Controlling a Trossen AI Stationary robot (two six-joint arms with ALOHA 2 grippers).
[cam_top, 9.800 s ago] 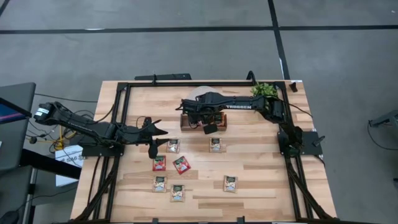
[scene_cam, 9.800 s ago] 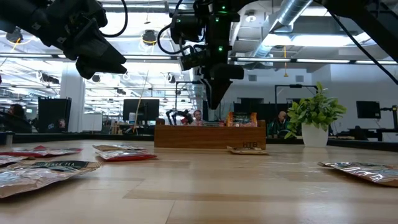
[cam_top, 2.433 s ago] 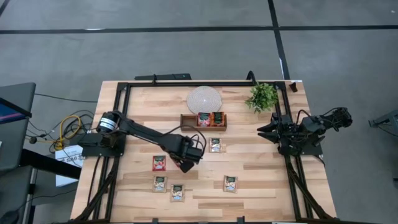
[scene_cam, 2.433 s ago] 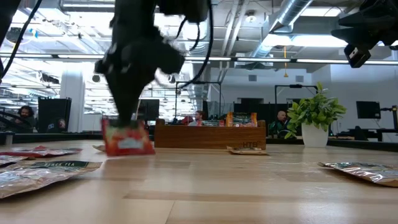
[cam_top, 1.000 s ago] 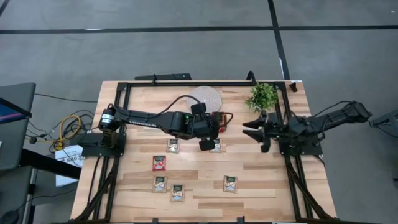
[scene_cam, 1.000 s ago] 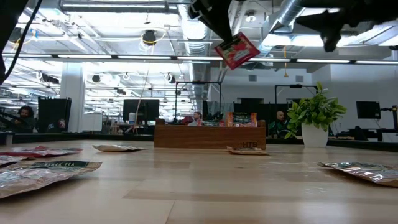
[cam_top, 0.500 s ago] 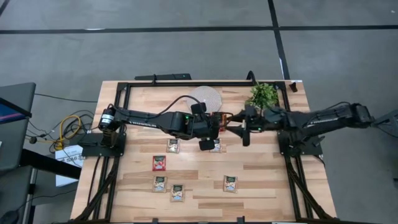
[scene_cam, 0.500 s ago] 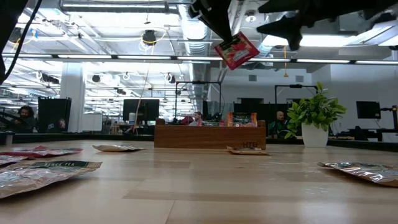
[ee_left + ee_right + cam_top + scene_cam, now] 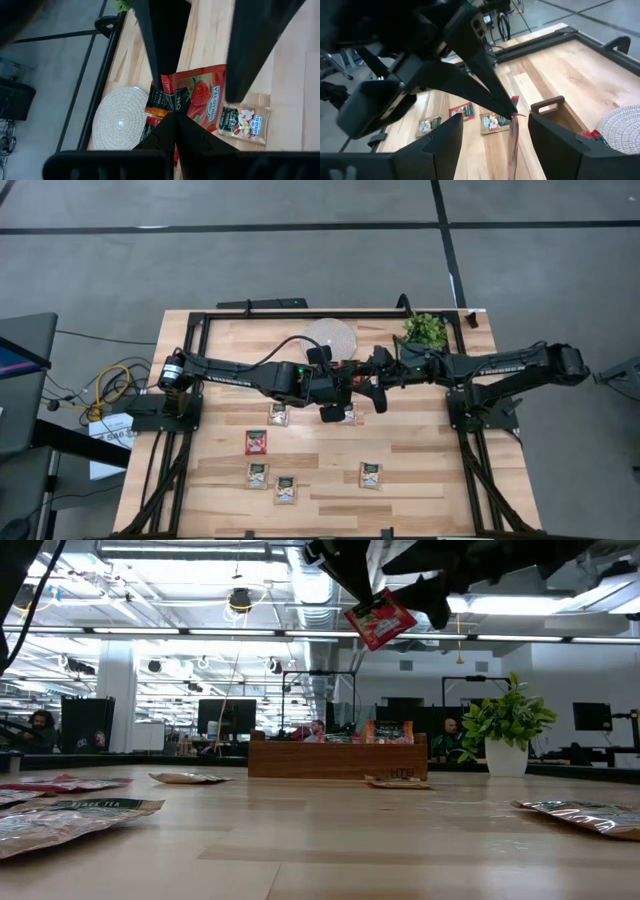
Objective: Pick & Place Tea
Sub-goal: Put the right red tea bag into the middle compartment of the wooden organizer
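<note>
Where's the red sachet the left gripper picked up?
The red sachet hangs in the air, pinched by the left gripper above the tray; the open right gripper straddles it.

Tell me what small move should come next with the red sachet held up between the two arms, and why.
Probably the right hand should close on the red sachet. The left hand is shut on that sachet, holding it in the air above the wooden tray, and the right hand's open fingers already sit on either side of its free edge, so it looks like a handover awaiting a grip.
</note>
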